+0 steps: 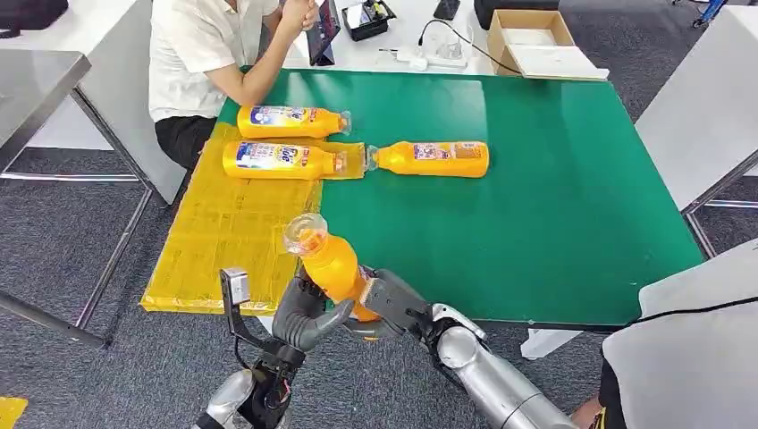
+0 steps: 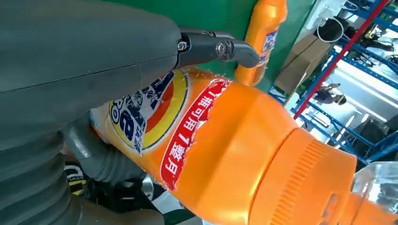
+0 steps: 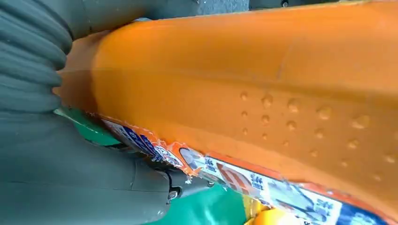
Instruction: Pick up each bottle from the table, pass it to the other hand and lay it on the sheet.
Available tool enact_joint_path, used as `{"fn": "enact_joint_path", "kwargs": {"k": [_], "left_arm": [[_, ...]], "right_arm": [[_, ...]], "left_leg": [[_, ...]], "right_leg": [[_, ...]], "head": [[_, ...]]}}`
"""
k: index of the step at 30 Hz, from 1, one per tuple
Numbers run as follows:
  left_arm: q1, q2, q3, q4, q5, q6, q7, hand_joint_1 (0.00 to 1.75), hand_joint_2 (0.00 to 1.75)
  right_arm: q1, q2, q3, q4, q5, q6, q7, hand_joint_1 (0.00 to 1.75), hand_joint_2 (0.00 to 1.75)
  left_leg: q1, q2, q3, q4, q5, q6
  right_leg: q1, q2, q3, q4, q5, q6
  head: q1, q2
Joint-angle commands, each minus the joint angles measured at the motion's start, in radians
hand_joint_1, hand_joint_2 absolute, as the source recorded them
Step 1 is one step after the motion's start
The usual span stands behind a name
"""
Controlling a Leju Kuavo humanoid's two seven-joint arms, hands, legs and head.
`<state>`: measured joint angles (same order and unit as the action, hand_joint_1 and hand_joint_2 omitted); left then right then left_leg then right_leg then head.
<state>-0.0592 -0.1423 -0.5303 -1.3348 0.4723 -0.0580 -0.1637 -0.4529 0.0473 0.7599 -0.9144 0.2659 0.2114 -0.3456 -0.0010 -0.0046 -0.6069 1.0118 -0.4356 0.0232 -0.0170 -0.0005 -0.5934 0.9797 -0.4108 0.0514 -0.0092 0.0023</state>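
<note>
An orange detergent bottle (image 1: 329, 261) with a clear cap is held tilted over the table's near edge, cap up and toward the yellow sheet (image 1: 223, 237). My left hand (image 1: 304, 315) is open beside its lower body on the left, and the thumb (image 2: 84, 56) lies across the label (image 2: 155, 112). My right hand (image 1: 391, 302) grips the bottle's base from the right, pressed against its orange side (image 3: 244, 75). Two more bottles (image 1: 290, 121) (image 1: 282, 161) lie on the sheet's far end. Another bottle (image 1: 431, 158) (image 2: 264, 33) lies on the green table (image 1: 554, 214), its cap at the sheet's corner.
A person in a white shirt (image 1: 201, 54) sits at the table's far left corner, an arm resting by the sheet. Another person (image 1: 688, 357) stands at the near right. A cardboard box (image 1: 529, 40) and a power strip (image 1: 429, 58) lie behind the table.
</note>
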Motion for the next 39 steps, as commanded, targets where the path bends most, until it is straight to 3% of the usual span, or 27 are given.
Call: {"fn": "enact_joint_path", "kwargs": {"k": [1, 7, 8, 9, 10, 19, 20, 29, 30, 31, 32, 36, 39], "left_arm": [[-0.074, -0.004, -0.013, 0.134, 0.042, -0.030, 0.010, 0.00, 1.75], [-0.096, -0.011, -0.010, 0.169, 0.064, -0.052, -0.007, 0.02, 1.75], [-0.094, -0.011, -0.013, 0.158, 0.060, -0.058, -0.011, 0.17, 1.75], [-0.093, -0.011, -0.013, 0.156, 0.059, -0.056, -0.010, 0.44, 1.75], [-0.094, -0.010, -0.015, 0.151, 0.051, -0.051, -0.012, 1.75, 1.75], [-0.081, -0.004, -0.029, 0.146, 0.001, -0.065, -0.044, 1.75, 1.75], [-0.075, -0.004, -0.023, 0.140, -0.004, -0.066, -0.046, 1.75, 1.75], [-0.056, 0.004, -0.018, 0.110, -0.020, -0.072, -0.053, 1.75, 1.75], [-0.053, 0.005, -0.010, 0.109, -0.031, -0.061, -0.054, 1.75, 1.75], [-0.052, 0.005, -0.006, 0.110, -0.036, -0.054, -0.055, 1.75, 1.75], [-0.051, 0.003, 0.009, 0.109, -0.062, -0.021, -0.063, 1.75, 1.75], [-0.069, -0.011, 0.024, 0.106, -0.159, 0.090, -0.101, 1.75, 1.75], [-0.062, -0.018, 0.031, 0.090, -0.111, 0.049, -0.077, 1.75, 1.75]], "right_arm": [[-0.068, -0.010, 0.048, 0.042, -0.012, 0.042, -0.004, 1.75, 1.75], [-0.078, 0.000, 0.086, 0.045, -0.019, 0.055, -0.001, 1.75, 1.75], [-0.078, 0.002, 0.085, 0.049, -0.032, 0.064, -0.010, 1.75, 1.75], [-0.078, 0.003, 0.083, 0.052, -0.037, 0.066, -0.007, 1.75, 1.75], [-0.081, 0.003, 0.087, 0.054, -0.034, 0.059, -0.006, 1.75, 1.75], [-0.090, -0.004, 0.094, 0.038, -0.033, 0.055, 0.008, 1.75, 1.75], [-0.090, -0.003, 0.095, 0.034, -0.030, 0.048, 0.011, 1.75, 1.75], [-0.086, 0.005, 0.095, 0.029, -0.031, 0.043, 0.019, 1.75, 1.75], [-0.084, 0.007, 0.093, 0.027, -0.031, 0.037, 0.021, 1.48, 1.75], [-0.082, 0.008, 0.090, 0.025, -0.034, 0.035, 0.023, 0.21, 1.75], [-0.072, 0.010, 0.077, 0.013, -0.037, 0.019, 0.028, 0.00, 1.75], [-0.028, 0.010, 0.032, -0.042, -0.033, -0.037, 0.027, 0.00, 1.75], [0.001, 0.010, 0.014, -0.071, -0.024, -0.071, 0.012, 0.00, 1.75]], "left_leg": [[0.001, 0.000, 0.004, 0.000, -0.001, -0.001], [0.000, 0.001, 0.002, -0.001, 0.000, -0.001], [0.000, 0.001, 0.003, -0.001, -0.001, -0.001], [0.000, 0.001, 0.001, 0.000, 0.000, -0.001], [0.001, 0.001, 0.004, 0.000, -0.001, -0.002], [0.001, 0.001, 0.003, 0.000, -0.001, -0.001], [0.002, 0.002, 0.008, 0.000, -0.004, -0.003], [0.001, 0.002, 0.003, 0.000, -0.002, -0.002], [0.000, 0.002, 0.002, 0.000, -0.001, -0.001], [0.000, 0.003, 0.004, 0.000, -0.002, -0.002], [0.000, 0.002, 0.002, 0.000, -0.001, -0.001], [0.001, 0.001, 0.002, 0.000, -0.001, -0.001], [0.001, 0.000, 0.001, 0.000, -0.001, -0.001]], "right_leg": [[0.001, 0.000, 0.004, 0.000, -0.001, -0.002], [0.000, 0.000, 0.002, -0.001, 0.000, -0.001], [0.000, 0.001, 0.003, 0.000, -0.001, -0.002], [0.000, 0.001, 0.001, 0.000, 0.000, -0.001], [0.001, 0.001, 0.003, 0.000, -0.001, -0.002], [0.001, 0.001, 0.003, 0.000, -0.001, -0.002], [0.002, 0.001, 0.008, 0.000, -0.003, -0.004], [0.001, 0.002, 0.003, 0.001, -0.001, -0.002], [0.001, 0.002, 0.002, 0.000, -0.001, -0.002], [0.001, 0.003, 0.004, 0.000, -0.001, -0.003], [0.000, 0.002, 0.002, 0.000, -0.001, -0.002], [0.001, 0.000, 0.002, 0.000, -0.001, -0.002], [0.001, 0.000, 0.002, 0.000, -0.001, -0.002]], "head": [[0.000, 0.000], [0.000, 0.000], [0.000, 0.000], [0.000, 0.000], [0.000, 0.000], [0.000, 0.000], [0.000, 0.000], [0.000, 0.000], [0.000, 0.000], [0.000, 0.000], [0.000, 0.000], [0.000, 0.000], [0.000, 0.000]]}}
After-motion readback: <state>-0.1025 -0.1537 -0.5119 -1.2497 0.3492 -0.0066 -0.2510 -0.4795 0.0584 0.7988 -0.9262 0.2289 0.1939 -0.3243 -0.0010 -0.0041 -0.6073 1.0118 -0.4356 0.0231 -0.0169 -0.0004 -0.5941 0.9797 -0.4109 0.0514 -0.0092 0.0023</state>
